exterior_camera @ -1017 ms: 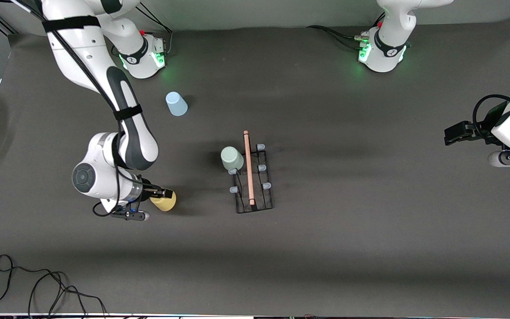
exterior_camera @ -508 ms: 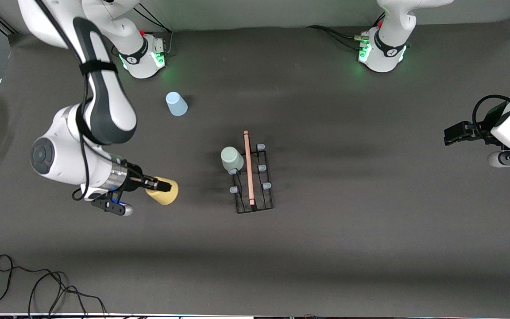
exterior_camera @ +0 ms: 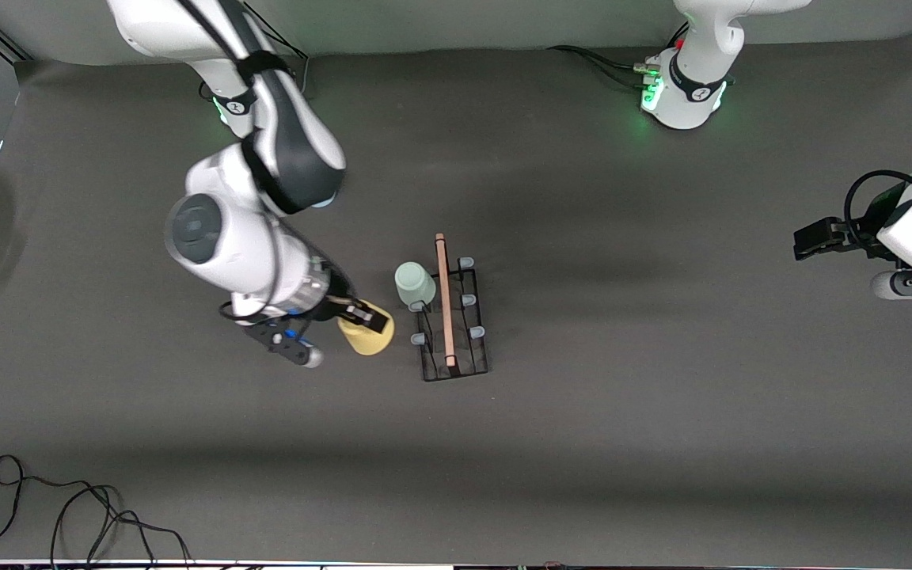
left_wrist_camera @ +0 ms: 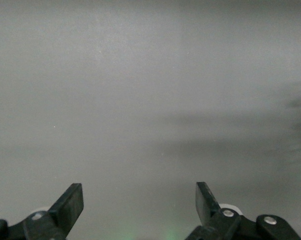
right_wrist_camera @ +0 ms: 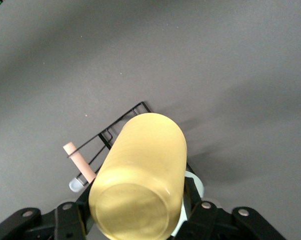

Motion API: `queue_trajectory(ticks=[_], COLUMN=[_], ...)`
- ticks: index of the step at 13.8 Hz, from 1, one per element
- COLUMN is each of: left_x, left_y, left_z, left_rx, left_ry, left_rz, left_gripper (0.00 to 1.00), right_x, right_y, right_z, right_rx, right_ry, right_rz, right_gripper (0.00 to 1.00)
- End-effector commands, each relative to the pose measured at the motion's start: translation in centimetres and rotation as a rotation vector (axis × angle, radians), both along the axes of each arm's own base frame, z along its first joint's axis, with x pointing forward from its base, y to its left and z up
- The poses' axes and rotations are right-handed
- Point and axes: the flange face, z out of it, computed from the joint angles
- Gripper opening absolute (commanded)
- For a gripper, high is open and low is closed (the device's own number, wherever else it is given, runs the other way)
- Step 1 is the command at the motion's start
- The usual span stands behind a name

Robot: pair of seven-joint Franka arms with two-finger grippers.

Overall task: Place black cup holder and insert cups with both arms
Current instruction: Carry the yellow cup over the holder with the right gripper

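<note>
Right gripper [exterior_camera: 359, 317]: black two-finger type on a white jointed arm, clamped on the small yellow tapered plastic cup [exterior_camera: 366, 338]. Fingers closed against the cup's sides; cup held tilted, smooth and matte, its flat closed base turned toward the wrist camera [right_wrist_camera: 135, 212]. Held in the air above the dark grey matte table [exterior_camera: 662, 443], just beside the right arm's side of the rack.

Black wire rectangular cup holder [exterior_camera: 456, 321]: standing flat on the table just past the held cup, toward the left arm's end. Thin wire frame, light wooden rod handle [exterior_camera: 445, 301] running along its middle, small pale-tipped pegs [exterior_camera: 468, 300] set upright on both sides of the rod. In the right wrist view, rack frame [right_wrist_camera: 120, 127] and one rod end [right_wrist_camera: 79, 161] visible past the yellow cup.

Pale grey-green tapered plastic cup [exterior_camera: 414, 285]: seated upside down on a peg at the rack's edge nearest the right gripper, closed base uppermost, close to the yellow cup but apart from it.

Left gripper [exterior_camera: 812, 237]: black, on a white arm that waits at the left arm's end of the table, well apart from the rack. Fingers [left_wrist_camera: 70, 205] spread wide, holding nothing and touching nothing; only bare grey table surface between them in the left wrist view.
</note>
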Motion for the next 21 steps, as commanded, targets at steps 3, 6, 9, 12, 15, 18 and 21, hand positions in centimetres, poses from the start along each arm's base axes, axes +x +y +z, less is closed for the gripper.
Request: queue_trajectory(ticks=[3, 6, 9, 12, 15, 18, 21], left_x=[-0.1, -0.1, -0.1, -0.1, -0.1, -0.1, -0.1], left_y=[0.0, 0.0, 0.0, 0.0, 0.0, 0.0, 0.0], left_z=[0.0, 0.0, 0.0, 0.0, 0.0, 0.0, -0.1], left_rx=[0.012, 0.012, 0.012, 0.012, 0.012, 0.012, 0.012], left_ry=[-0.004, -0.005, -0.005, -0.005, -0.005, -0.005, -0.002], left_rz=[-0.007, -0.007, -0.007, -0.007, -0.007, -0.007, -0.006], left_gripper=[1.00, 1.00, 1.00, 1.00, 1.00, 1.00, 1.00], right_x=[0.9, 1.2, 0.6, 0.4, 0.0, 0.0, 0.2], right_y=[4.1, 4.9, 6.1, 7.0, 7.1, 7.1, 6.7], right_z=[-3.5, -4.7, -6.6, -8.8, -9.5, -11.0, -10.2], right_rx=[-0.032, -0.024, -0.035, -0.046, -0.052, -0.067, -0.071], right_ry=[-0.055, -0.095, -0.080, -0.082, -0.074, -0.059, -0.066], right_rz=[-0.068, -0.089, -0.072, -0.065, -0.066, -0.066, -0.049], right_gripper=[0.00, 0.00, 0.00, 0.00, 0.00, 0.99, 1.00])
